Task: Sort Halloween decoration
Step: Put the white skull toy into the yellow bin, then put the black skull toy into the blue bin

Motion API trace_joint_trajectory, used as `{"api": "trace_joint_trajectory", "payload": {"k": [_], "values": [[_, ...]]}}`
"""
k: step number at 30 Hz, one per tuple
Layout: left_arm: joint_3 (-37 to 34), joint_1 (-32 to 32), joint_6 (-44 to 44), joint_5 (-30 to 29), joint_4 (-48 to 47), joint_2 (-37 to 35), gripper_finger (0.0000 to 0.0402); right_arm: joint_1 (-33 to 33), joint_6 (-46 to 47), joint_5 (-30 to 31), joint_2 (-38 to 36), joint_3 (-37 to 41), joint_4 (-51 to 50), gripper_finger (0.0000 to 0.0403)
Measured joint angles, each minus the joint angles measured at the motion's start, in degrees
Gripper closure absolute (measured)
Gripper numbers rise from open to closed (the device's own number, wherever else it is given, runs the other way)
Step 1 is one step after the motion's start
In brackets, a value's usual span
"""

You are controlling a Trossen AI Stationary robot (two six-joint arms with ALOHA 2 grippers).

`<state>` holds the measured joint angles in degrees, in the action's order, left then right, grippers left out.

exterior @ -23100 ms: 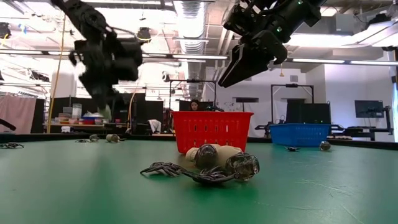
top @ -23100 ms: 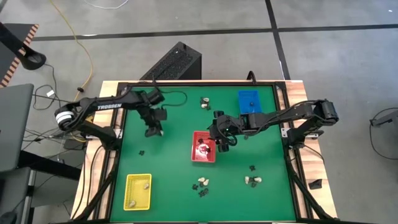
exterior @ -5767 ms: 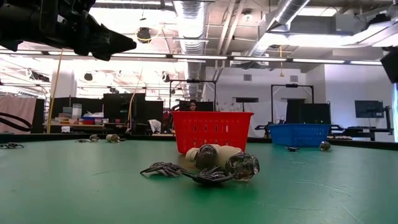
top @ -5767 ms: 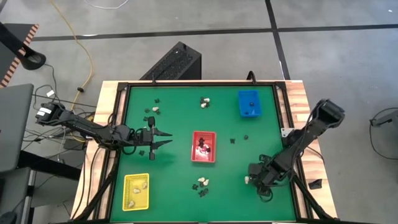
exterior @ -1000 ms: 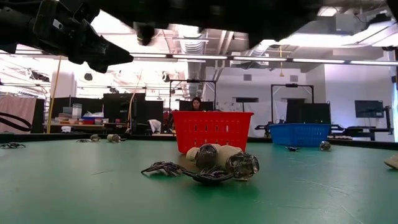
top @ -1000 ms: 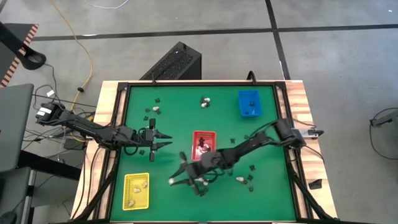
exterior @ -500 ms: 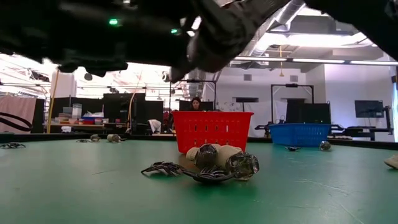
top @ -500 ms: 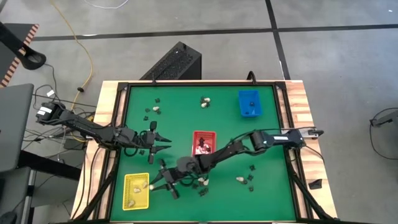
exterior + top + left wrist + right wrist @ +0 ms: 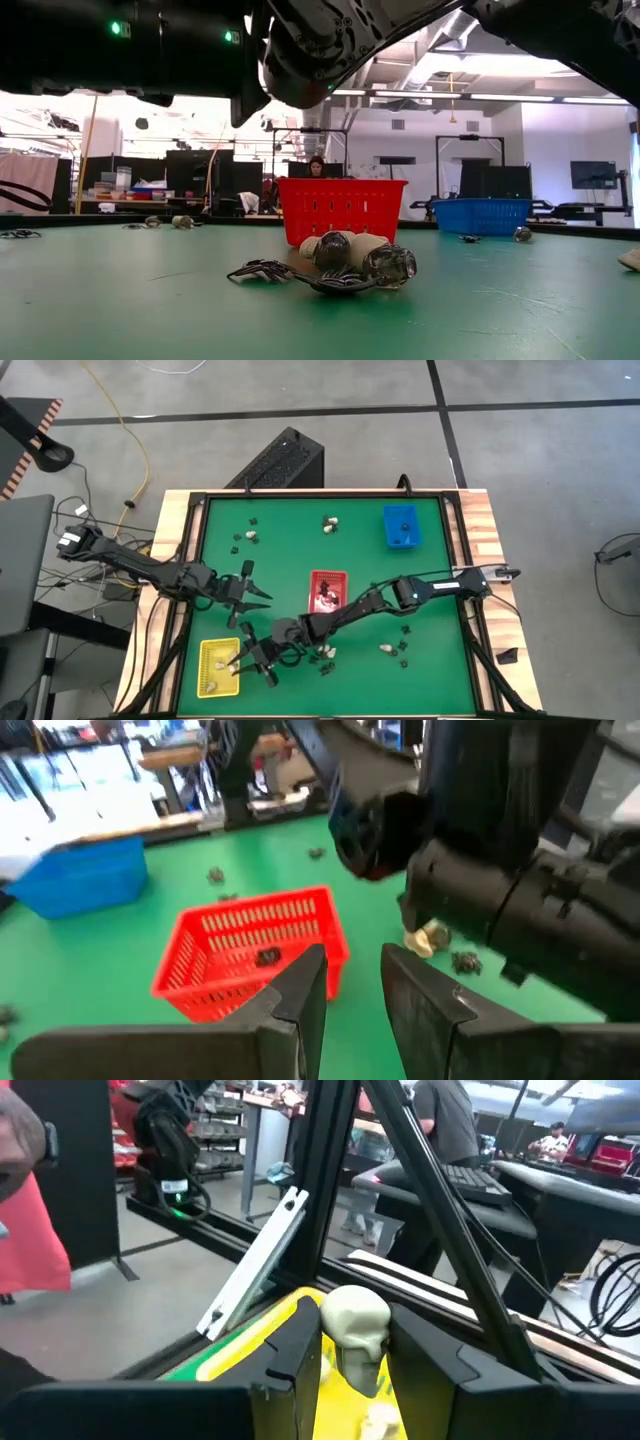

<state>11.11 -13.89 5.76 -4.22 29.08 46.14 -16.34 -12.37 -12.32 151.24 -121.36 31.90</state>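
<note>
The right gripper [image 9: 243,662] reaches across the green desk [image 9: 430,670] to the edge of the yellow tray [image 9: 214,672], its jaws clamped on a cream skull [image 9: 355,1323], which hangs above the tray's rim. The left gripper [image 9: 255,597] hovers near the desk's left side, just above the yellow tray and left of the red tray [image 9: 326,595]; its jaws stand slightly apart with nothing between them. More Halloween decoration pieces [image 9: 322,654], cream and black, lie scattered on the desk below the red tray, near its top edge, and by the blue tray [image 9: 401,526].
</note>
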Motion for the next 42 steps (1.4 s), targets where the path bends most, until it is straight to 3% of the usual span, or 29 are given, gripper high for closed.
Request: {"api": "trace_joint_trajectory", "payload": {"k": [7,13,21,25,42], "values": [[-0.02,0.00,6.46,-3.91,0.23,-5.34,0.0313,0.49,-2.63,1.66,0.02,0.02,2.21,0.0271],[-0.01,0.00,6.13,-5.17,0.51,-11.03,0.0313,1.42,-1.49,0.37,1.77,-0.42,4.85,0.0271],[-0.01,0.00,5.68,-4.67,-0.56,-11.67,0.0313,2.62,2.46,-1.01,11.53,-13.22,4.49,0.0271],[0.00,0.00,5.60,-4.66,-0.98,-11.41,0.0313,2.81,3.20,-1.31,11.70,-12.63,3.56,0.0269],[-0.02,0.00,7.12,-4.12,-1.44,-11.29,0.0313,4.05,6.06,-0.04,9.27,-12.59,-0.80,0.0152]]}}
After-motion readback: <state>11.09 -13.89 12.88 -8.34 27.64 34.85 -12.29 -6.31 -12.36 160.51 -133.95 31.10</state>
